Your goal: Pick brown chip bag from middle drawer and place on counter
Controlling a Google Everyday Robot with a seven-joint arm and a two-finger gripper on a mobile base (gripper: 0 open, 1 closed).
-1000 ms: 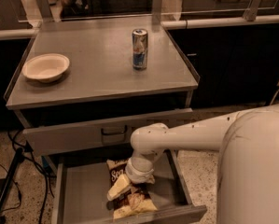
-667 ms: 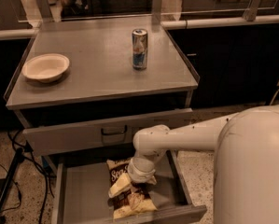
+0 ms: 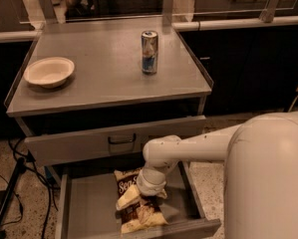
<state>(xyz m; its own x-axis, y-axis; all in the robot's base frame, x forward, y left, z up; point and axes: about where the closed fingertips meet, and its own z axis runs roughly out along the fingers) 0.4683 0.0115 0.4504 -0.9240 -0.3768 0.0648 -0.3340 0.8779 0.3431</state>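
The pincer (image 3: 146, 195) is down inside the middle drawer (image 3: 86, 210), pressed against the brown chip bag (image 3: 133, 214). The pincer is open and does not have hold of the bag. The bag lies flat on the drawer floor, right of centre, its "Sea Salt" end toward the back. The drawer stands pulled out below the front edge of the surface (image 3: 98, 86), under a closed drawer front (image 3: 78, 146). On the surface, a drink can (image 3: 149, 52) stands upright right of centre, about midway front to back, and a pale bowl (image 3: 49, 71) sits near the left edge.
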